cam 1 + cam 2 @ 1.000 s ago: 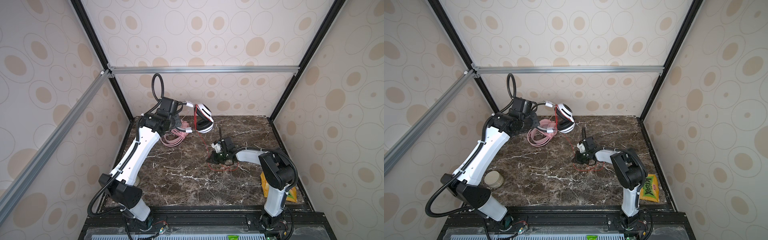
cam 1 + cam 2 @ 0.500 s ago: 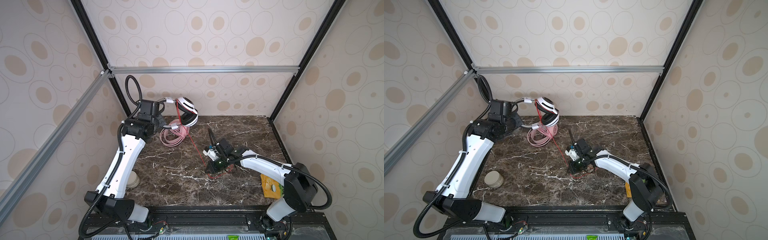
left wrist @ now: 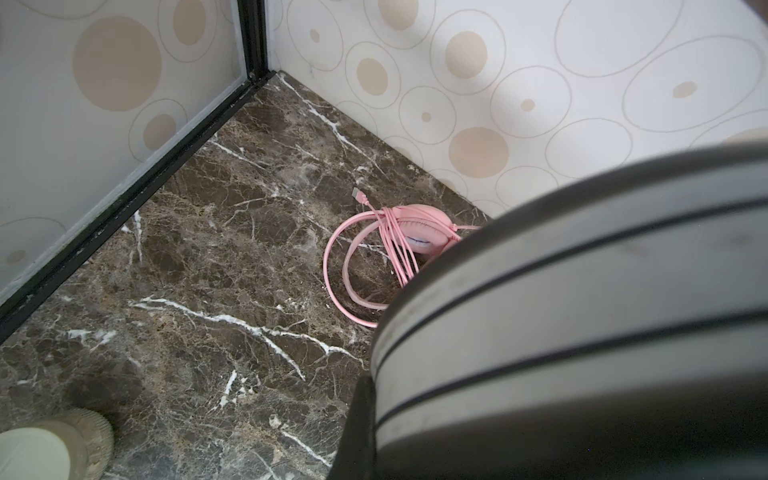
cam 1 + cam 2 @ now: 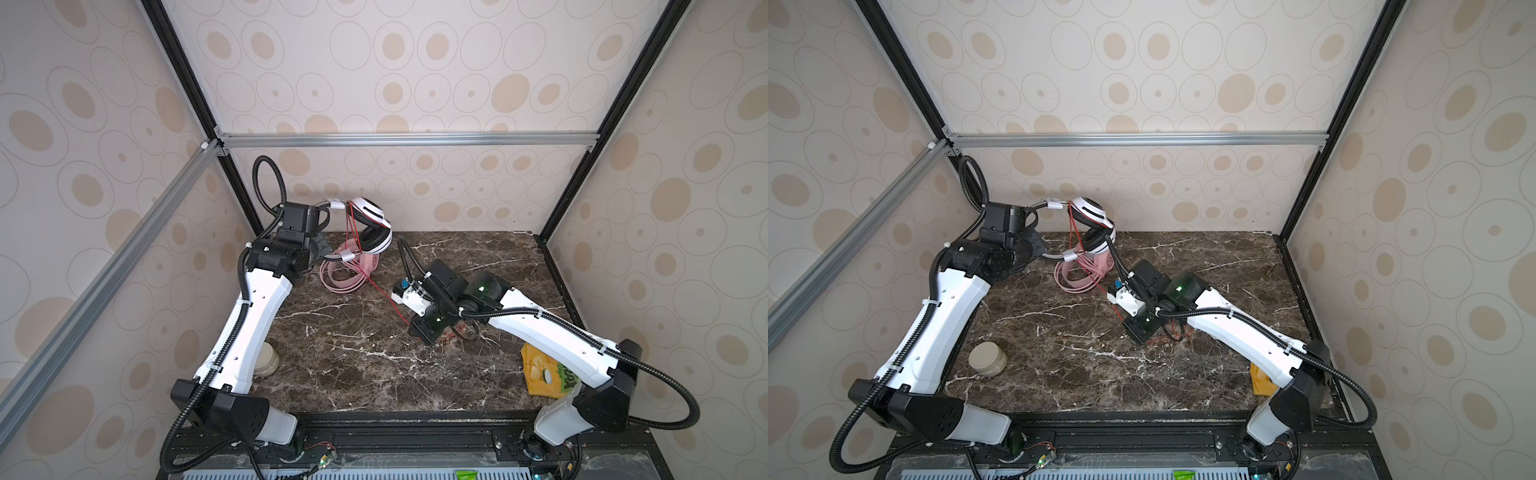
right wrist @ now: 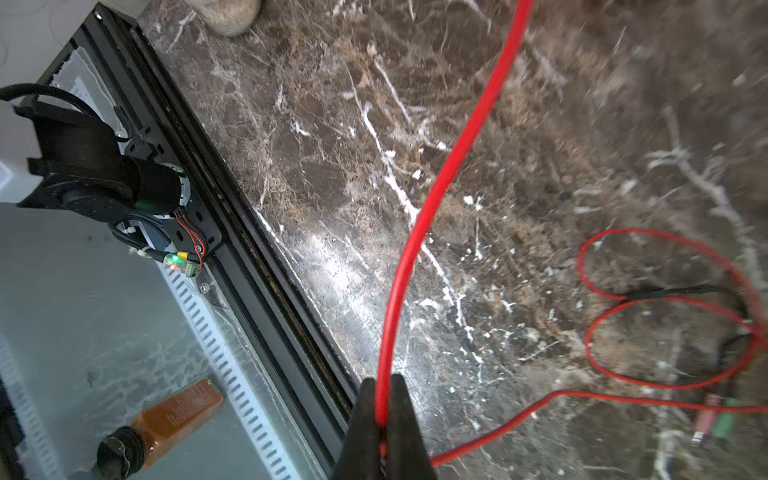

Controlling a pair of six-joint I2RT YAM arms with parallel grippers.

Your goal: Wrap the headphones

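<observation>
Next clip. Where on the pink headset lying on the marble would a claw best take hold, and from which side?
Probably the headband: on the pink headset it lies flat and bare, clear of the ear cup where the cable wraps bunch. Come from above, jaws across the band.

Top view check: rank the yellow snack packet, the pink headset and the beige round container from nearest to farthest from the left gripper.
1. pink headset: at the back left, close beside the left gripper.
2. beige round container: front left, beside the left arm.
3. yellow snack packet: front right corner, clearly farthest.
</observation>
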